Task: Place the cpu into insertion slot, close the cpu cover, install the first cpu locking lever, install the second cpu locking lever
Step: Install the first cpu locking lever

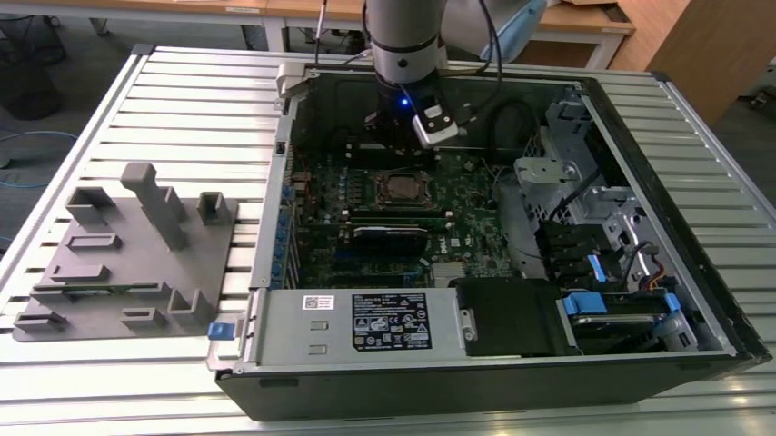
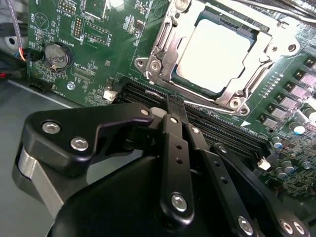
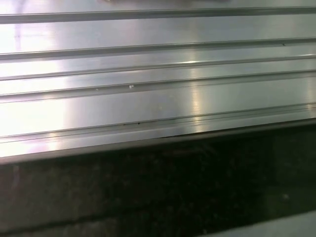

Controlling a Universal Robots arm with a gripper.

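There is one gripper (image 2: 173, 106) here, hanging low inside the open computer case (image 1: 510, 386) on the end of the single arm (image 1: 404, 45). Its black fingers (image 2: 170, 133) look pressed together with nothing between them (the dark linkage in front makes that hard to swear to). In the second wrist view the tips sit over the long black memory slots (image 2: 217, 123), just beside the socket's near edge.

Beyond those slots lies the one cpu (image 2: 215, 49). It is a flat square with a pale silvery top that glares almost white, and it lies level in the insertion slot (image 1: 377, 187). The one cpu cover (image 2: 165, 44) is down over it. The cover is a thin shiny metal frame with screw heads at its corners, and its big cutout leaves the chip's top showing with a narrow dark margin around it.

All of this sits on the green circuit board (image 2: 98, 29), which also carries one round coin cell (image 2: 56, 54) well apart from the socket.

In the exterior view the socket lies towards the far middle of the board. One power supply box (image 1: 363, 322) with a white label lies across the near end of the case. The case rests on a table of aluminium slats (image 1: 182, 100). One grey moulded fixture (image 1: 122, 263) stands on those slats on the exterior view's left, right beside the case.
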